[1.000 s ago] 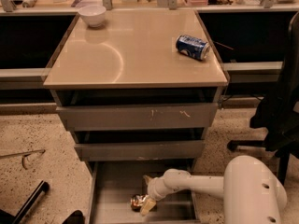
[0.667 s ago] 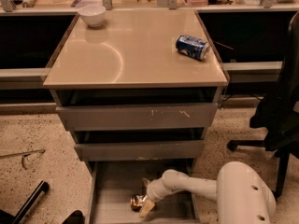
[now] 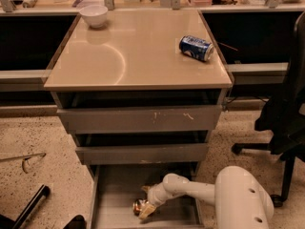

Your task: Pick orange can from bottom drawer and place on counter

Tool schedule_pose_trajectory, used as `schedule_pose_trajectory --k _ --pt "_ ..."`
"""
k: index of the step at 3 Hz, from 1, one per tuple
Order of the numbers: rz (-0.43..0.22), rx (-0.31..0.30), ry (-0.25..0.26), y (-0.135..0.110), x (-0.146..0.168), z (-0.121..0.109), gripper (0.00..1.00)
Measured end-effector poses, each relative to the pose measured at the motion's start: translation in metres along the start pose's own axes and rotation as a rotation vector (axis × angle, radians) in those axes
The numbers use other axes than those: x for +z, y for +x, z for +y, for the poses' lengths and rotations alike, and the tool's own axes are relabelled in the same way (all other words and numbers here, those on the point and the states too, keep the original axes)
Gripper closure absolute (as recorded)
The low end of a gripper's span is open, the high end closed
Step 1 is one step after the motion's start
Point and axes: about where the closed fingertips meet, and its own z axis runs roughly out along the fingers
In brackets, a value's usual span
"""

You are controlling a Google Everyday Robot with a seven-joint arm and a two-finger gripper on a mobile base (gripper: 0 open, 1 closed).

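The gripper (image 3: 147, 202) was down low inside the bottom drawer (image 3: 114, 194). It sat right beside the orange can (image 3: 138, 205), which lay on the drawer floor. The jaws were mostly open, but I could not tell if they were closing.

The can looked shiny and bumpy. It might slip out or roll away if the jaws caught it off to one side. The middle drawer (image 3: 143, 152) stuck out behind the gripper, so a lift that drifted back might bump the can against it and knock it loose. Up on the counter (image 3: 128, 56), the blue can (image 3: 196, 47) lay on its side near the edge, and a nudge might send it rolling off.

I counted one orange can, one blue can, one white bowl (image 3: 94, 15), three drawers and one counter.
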Motion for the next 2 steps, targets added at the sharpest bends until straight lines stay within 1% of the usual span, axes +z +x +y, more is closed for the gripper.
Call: schedule_pose_trajectory --k 2 --pt "0.000 0.000 0.000 0.0001 0.0002 -0.0002 0.65"
